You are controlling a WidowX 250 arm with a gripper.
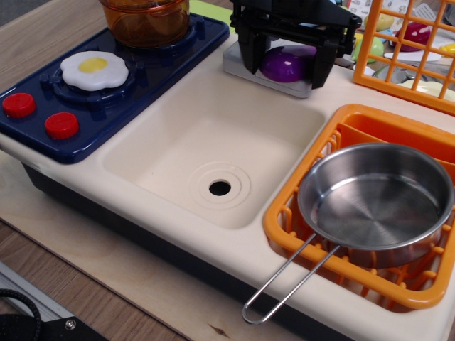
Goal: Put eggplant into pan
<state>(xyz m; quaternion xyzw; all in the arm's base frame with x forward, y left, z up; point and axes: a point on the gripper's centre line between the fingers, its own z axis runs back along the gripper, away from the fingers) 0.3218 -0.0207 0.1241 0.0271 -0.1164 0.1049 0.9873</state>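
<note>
The purple eggplant (283, 64) lies on the grey faucet base (238, 67) behind the sink, its stem hidden by the gripper. My black gripper (284, 71) is lowered over it, open, with one finger on each side of the eggplant and small gaps showing. The steel pan (377, 206) sits empty in the orange dish rack (281, 227) at the right, well in front of and to the right of the gripper. Its wire-loop handle (284, 288) points toward the front left.
The cream sink basin (213, 149) lies between the gripper and the front edge. A blue stove (142, 78) at the left holds a fried egg (94, 69) and an amber pot (146, 18). An upright orange grid stands at the back right, with toy food behind it.
</note>
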